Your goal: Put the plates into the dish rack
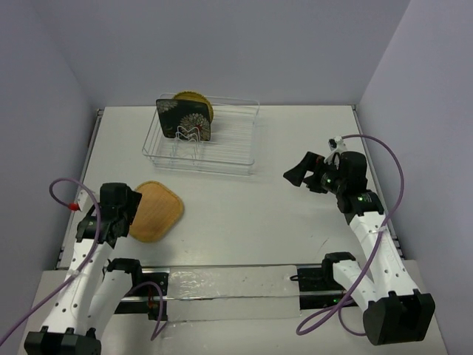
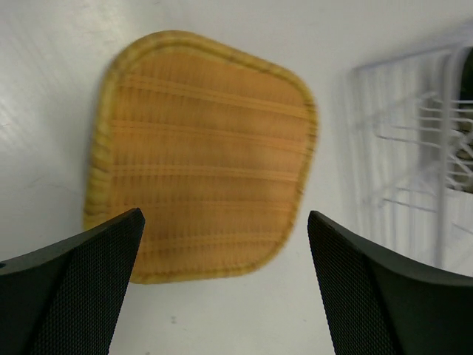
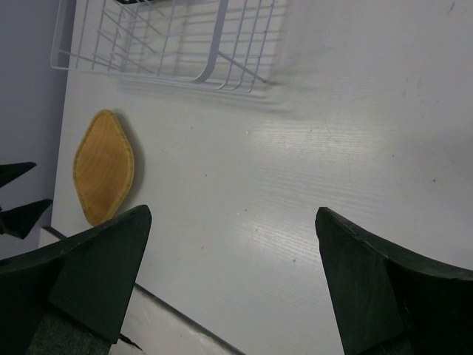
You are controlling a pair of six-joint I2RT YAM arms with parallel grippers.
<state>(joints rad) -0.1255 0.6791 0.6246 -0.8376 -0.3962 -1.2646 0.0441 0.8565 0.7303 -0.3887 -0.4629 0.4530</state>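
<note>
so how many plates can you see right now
3. The black flowered plate and the yellow plate behind it stand upright in the dish rack; the bamboo plate lies flat on the table.

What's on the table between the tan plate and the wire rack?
Nothing. The top view shows only bare table between the tan plate and the rack.

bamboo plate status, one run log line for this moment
left hand: open above bamboo plate, flat on table | right hand: open, empty | dish rack: black plate, yellow plate upright
</note>
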